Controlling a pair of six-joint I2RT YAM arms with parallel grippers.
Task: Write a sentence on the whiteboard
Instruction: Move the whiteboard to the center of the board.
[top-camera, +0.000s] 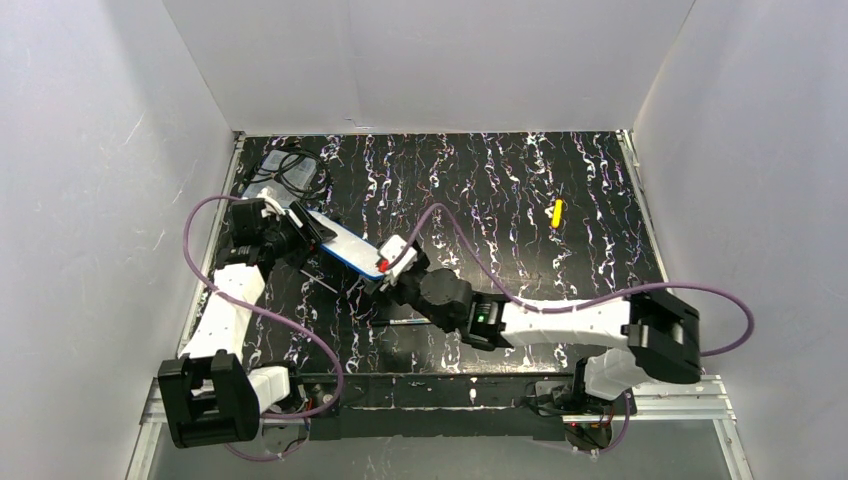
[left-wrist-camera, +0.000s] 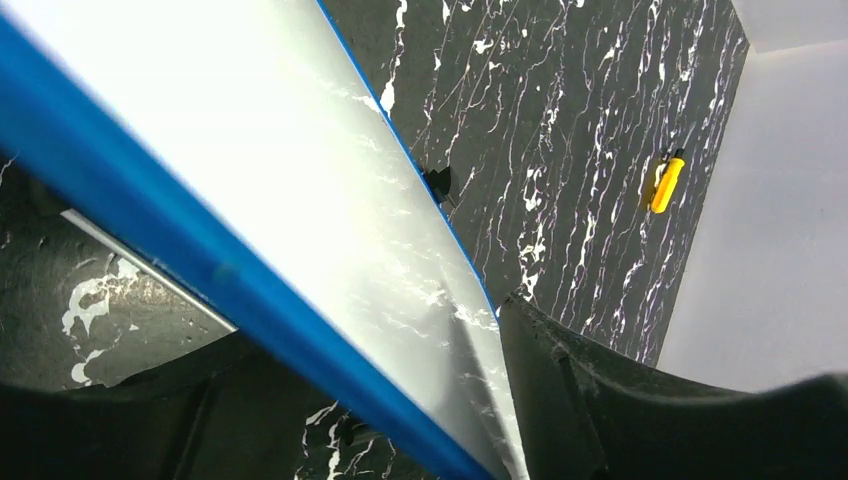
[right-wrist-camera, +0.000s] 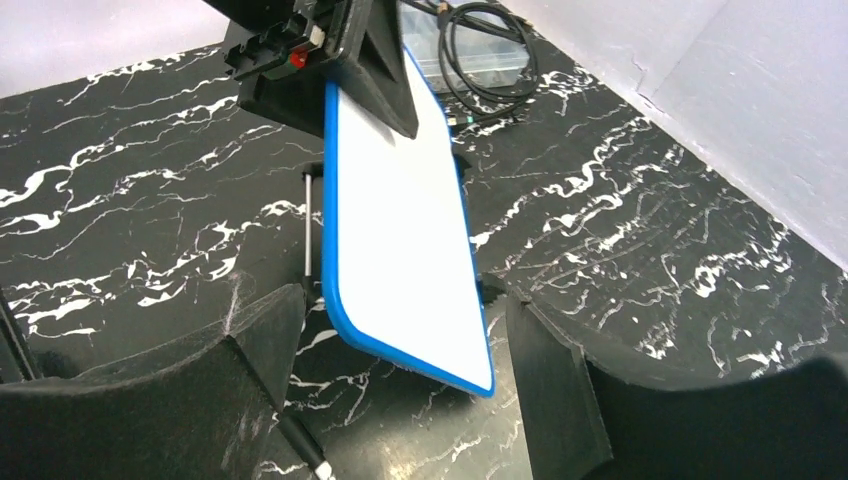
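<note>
The whiteboard (right-wrist-camera: 400, 230) hangs tilted above the surface, its far end between the closing left fingers (right-wrist-camera: 385, 85). The right fingers (right-wrist-camera: 250, 340) stand wide apart around its near corner, not touching. The visible face is blank, so the sentence looks unwritten.

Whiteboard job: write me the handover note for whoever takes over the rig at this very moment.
Left gripper: closing on the far end of the tilted whiteboard.
Right gripper: open, one finger on either side of the whiteboard's near corner, not gripping it.
Done: nothing that shows. The face seen from the right wrist is blank, and the sentence is not visible in any view.
Left: neither gripper holds a marker, so one probably has to be fetched, the whiteboard steadied, and the sentence written.
</note>
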